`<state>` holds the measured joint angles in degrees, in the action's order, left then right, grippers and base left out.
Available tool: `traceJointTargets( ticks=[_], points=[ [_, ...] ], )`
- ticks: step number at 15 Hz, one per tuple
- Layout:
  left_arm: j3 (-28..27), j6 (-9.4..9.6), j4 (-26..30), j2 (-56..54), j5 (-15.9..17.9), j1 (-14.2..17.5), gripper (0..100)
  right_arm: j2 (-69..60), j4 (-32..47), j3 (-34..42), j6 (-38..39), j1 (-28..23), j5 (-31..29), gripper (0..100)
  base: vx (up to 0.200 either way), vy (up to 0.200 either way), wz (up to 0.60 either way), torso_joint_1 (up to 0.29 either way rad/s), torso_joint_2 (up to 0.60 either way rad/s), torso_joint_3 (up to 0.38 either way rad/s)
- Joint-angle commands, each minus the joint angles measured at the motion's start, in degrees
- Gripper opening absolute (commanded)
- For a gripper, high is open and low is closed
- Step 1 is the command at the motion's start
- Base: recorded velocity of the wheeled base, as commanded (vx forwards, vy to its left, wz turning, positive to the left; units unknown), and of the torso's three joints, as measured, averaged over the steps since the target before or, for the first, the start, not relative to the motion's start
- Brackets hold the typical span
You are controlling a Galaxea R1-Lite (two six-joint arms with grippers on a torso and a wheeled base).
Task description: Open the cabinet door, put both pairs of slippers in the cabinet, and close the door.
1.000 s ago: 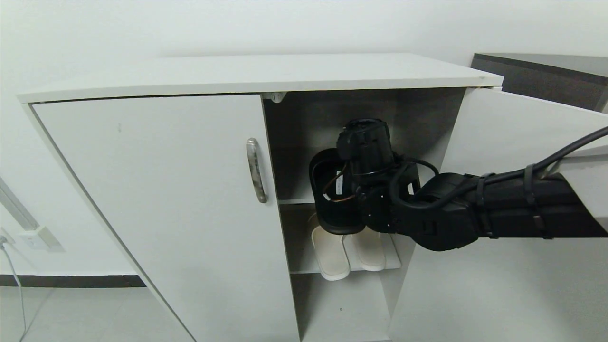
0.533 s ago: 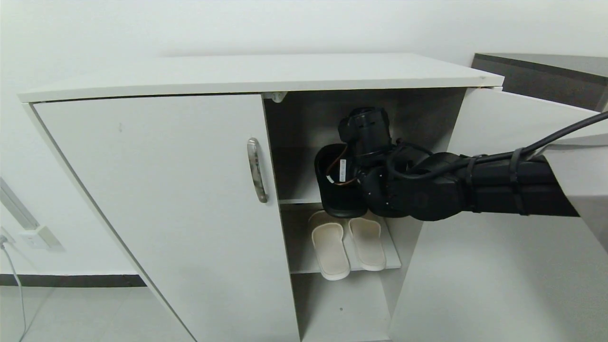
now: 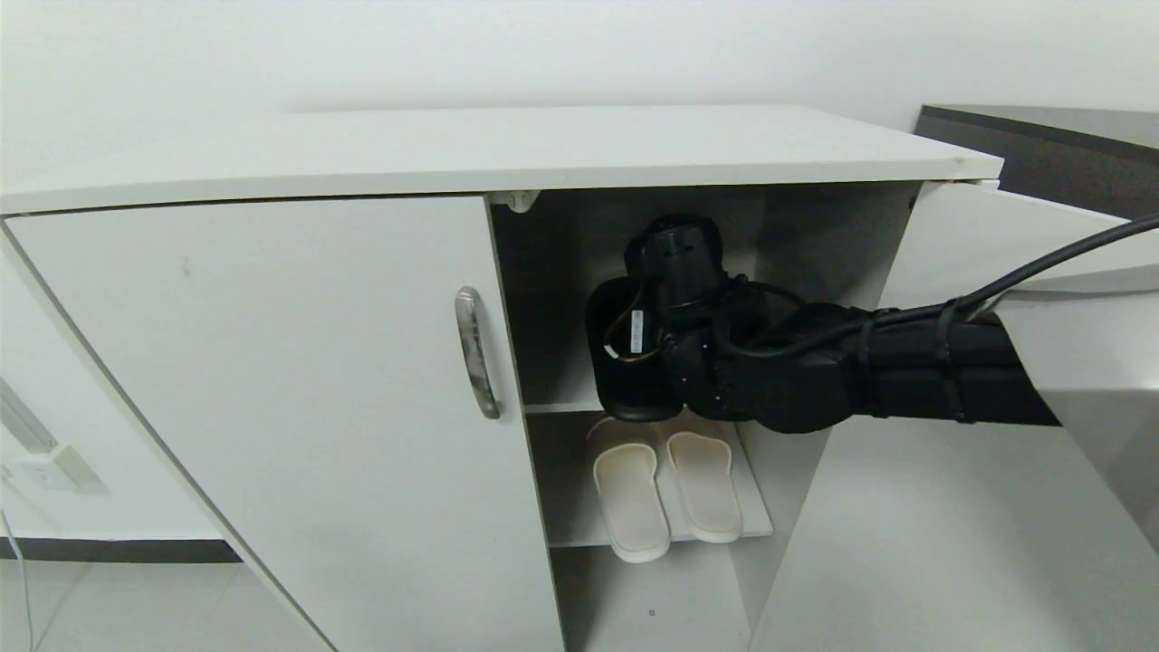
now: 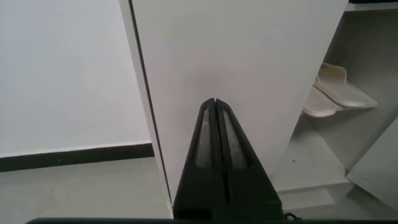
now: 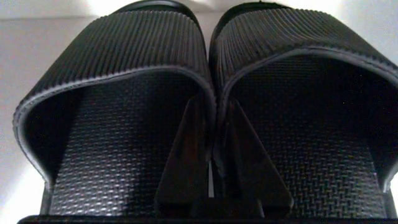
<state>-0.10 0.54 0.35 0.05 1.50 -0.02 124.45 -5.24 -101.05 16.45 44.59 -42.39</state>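
The white cabinet (image 3: 507,149) has its right door (image 3: 1014,235) swung open and its left door (image 3: 272,380) closed. A pair of cream slippers (image 3: 665,484) lies on the middle shelf, also visible as the cream slippers (image 4: 339,93) in the left wrist view. My right arm reaches into the upper compartment with the black slippers (image 3: 620,362). My right gripper (image 5: 214,158) is shut on the inner edges of both black slippers (image 5: 124,74), pinching them together. My left gripper (image 4: 214,109) is shut with nothing in it, low in front of the closed left door (image 4: 236,62).
A metal handle (image 3: 475,353) is on the left door. The bottom compartment (image 3: 647,602) lies under the cream slippers. A wall socket (image 3: 41,466) sits low on the left wall. A dark-edged surface (image 3: 1041,154) stands behind the open door.
My right arm has carried the black slippers deeper into the upper compartment, uncovering the cream pair below. The head camera has moved closer to the cabinet.
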Motion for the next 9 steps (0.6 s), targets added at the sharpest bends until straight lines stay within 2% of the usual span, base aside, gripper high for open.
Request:
traceJointTargets(
  ticks=[1,9],
  points=[
    [0.0,-0.01,0.0,0.0,0.0,0.0,0,1.3,-0.2,-1.0,0.0,-0.3,-0.1,0,0.000,0.000,0.00,0.000,0.00,0.000],
    [0.0,-0.10,0.0,0.0,0.0,0.0,0,6.0,0.9,-9.3,-0.6,-2.1,0.0,0,0.000,0.000,0.00,0.000,0.00,0.000]
  ],
)
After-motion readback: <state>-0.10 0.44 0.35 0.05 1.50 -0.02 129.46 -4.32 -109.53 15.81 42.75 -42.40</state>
